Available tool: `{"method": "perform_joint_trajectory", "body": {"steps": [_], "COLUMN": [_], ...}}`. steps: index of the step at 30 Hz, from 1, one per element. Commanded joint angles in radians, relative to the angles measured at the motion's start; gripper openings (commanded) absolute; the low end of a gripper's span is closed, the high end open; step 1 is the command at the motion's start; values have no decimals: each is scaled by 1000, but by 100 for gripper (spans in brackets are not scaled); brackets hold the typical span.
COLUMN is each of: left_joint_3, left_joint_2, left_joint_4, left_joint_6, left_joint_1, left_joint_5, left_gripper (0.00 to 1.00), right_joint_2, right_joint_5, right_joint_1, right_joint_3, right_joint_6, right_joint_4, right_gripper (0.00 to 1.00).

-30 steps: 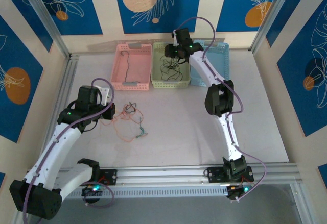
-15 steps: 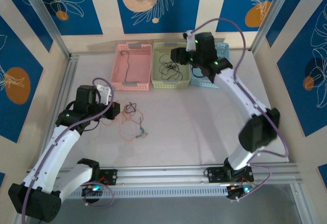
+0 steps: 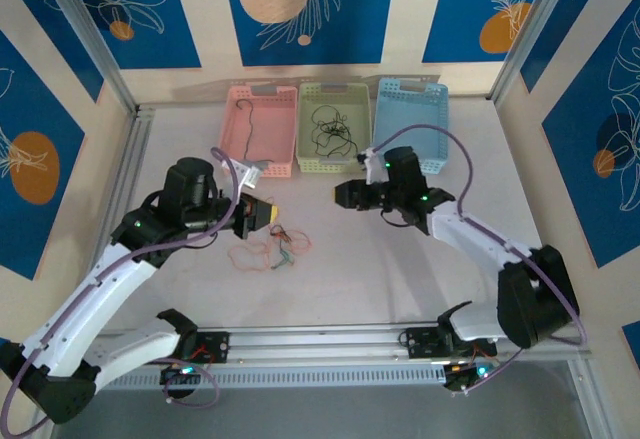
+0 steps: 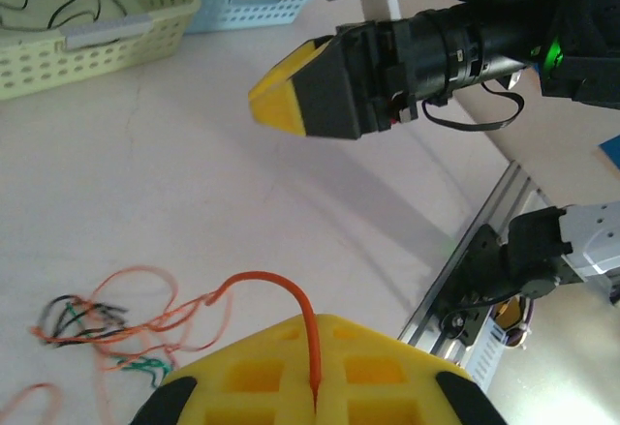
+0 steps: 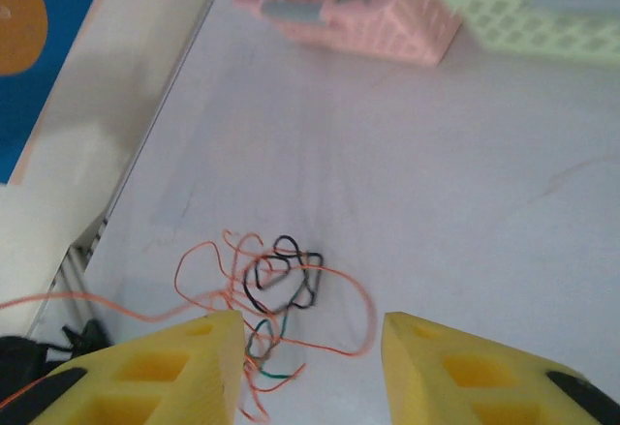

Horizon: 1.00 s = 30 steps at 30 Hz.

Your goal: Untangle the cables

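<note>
surface: pale table, baskets at its far edge, blue patterned walls.
cables: tangled on the table between the arms; more lie in the green basket.
left gripper: clenched on an orange cable, probably to tension the knot.
right gripper: released, empty, poised over bare table beside the tangle.
change: the right arm has left the green basket for mid-table; the left gripper has moved inward.
</note>
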Motion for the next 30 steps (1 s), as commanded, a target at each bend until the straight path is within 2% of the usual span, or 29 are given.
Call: {"method": "perform_joint_trajectory", "body": {"steps": [1, 7, 14, 19, 30], "left_joint_3": [-30, -136, -323, -357, -484], "left_joint_2": [-9, -55, -111, -86, -62], "left_joint_4": [-91, -205, -143, -107, -2], "left_joint_6": [-30, -133, -259, -289, -351], "left_joint_1": [-15, -16, -24, -52, -83], "left_joint_5": [-108, -287, -297, -310, -309], "left_gripper": [0, 0, 0, 0, 0], "right_joint_2": [102, 341, 471, 527, 580], "right_joint_5": [-66, -92, -100, -58, 26], "right_joint_1": [44, 99, 182, 210, 234], "right_joint_3": [14, 173, 266, 304, 360], "right_joint_6": [42, 26, -30, -76, -85], "right_joint_4": [91, 49, 4, -50, -132], "right_gripper": [41, 35, 36, 39, 39]}}
